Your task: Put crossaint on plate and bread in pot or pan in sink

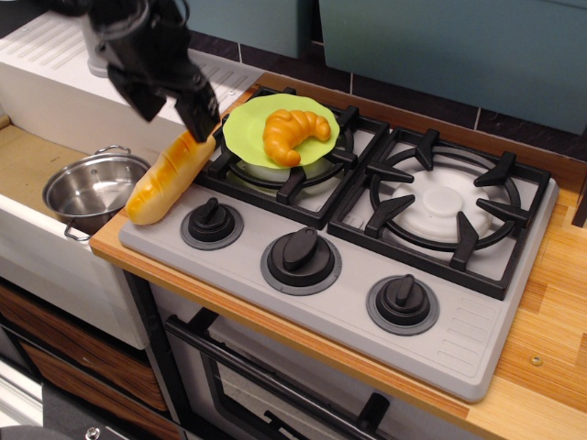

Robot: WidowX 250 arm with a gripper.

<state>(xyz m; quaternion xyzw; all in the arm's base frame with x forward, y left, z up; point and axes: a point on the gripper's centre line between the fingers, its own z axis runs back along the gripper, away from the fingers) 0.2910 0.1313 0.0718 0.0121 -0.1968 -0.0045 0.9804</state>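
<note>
A glossy ridged crossaint (293, 134) sits on the scalloped lime-green plate (246, 130). The smooth bread (170, 175) lies beside the shiny steel pot (90, 191) in the sink (26, 167). Black fingers (198, 103) hang open above the loaf's end, holding nothing.

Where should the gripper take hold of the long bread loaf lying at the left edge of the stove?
Probably around the middle of the bread, coming from above with the jaws across its narrow width. It lies diagonally on the stovetop edge, long and rounded, so a mid-body pinch should keep it balanced. The gripper hangs open above its upper end; the pot sits just left.
</note>
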